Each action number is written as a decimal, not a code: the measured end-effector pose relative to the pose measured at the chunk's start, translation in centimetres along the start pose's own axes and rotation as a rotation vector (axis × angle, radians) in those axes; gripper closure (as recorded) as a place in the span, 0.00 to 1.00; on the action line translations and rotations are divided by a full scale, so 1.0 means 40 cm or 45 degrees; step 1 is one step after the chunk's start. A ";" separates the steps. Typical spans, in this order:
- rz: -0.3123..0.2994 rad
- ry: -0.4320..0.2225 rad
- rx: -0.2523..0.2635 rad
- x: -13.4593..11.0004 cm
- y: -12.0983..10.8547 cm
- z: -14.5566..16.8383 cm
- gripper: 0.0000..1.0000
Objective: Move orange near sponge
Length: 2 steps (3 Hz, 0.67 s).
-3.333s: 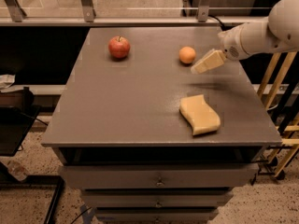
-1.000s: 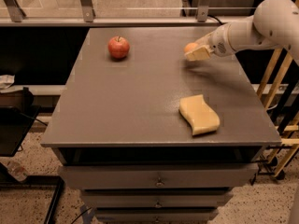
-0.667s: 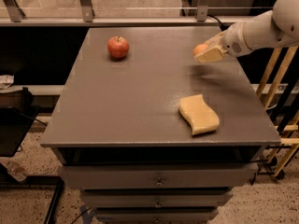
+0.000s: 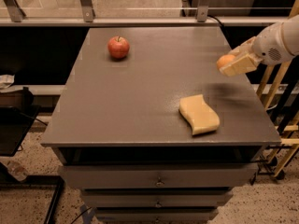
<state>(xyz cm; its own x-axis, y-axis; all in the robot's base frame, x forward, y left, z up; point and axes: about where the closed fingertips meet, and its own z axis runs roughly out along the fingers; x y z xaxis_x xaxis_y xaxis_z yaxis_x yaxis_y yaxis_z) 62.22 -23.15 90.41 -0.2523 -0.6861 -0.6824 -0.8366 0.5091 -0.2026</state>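
Observation:
The orange (image 4: 224,60) is held in my gripper (image 4: 232,63), lifted above the right side of the grey table (image 4: 140,97). The gripper's pale fingers (image 4: 239,65) are shut around the fruit, which shows at their left tip. The arm comes in from the right edge. The pale yellow sponge (image 4: 199,114) with wavy sides lies flat on the table, in front of and a little left of the gripper. A dark shadow of the gripper falls on the table just right of the sponge's far end.
A red apple (image 4: 118,47) with a stem stands at the back left of the table. Drawers (image 4: 159,181) sit under the table top. A metal rail (image 4: 140,20) runs behind the table. Wooden bars (image 4: 280,125) stand at the right.
My gripper closed on the orange at the back right, lifted it off the table and carried it right and toward the front, nearer the sponge. Apple and sponge have not moved.

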 end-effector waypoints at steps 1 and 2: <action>0.012 0.056 -0.153 0.057 0.083 -0.057 1.00; 0.012 0.056 -0.153 0.057 0.083 -0.057 1.00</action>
<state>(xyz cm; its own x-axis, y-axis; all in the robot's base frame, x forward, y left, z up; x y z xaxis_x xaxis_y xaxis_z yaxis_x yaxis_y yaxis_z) 57.76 -24.20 89.79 -0.2795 -0.7050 -0.6518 -0.8856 0.4515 -0.1086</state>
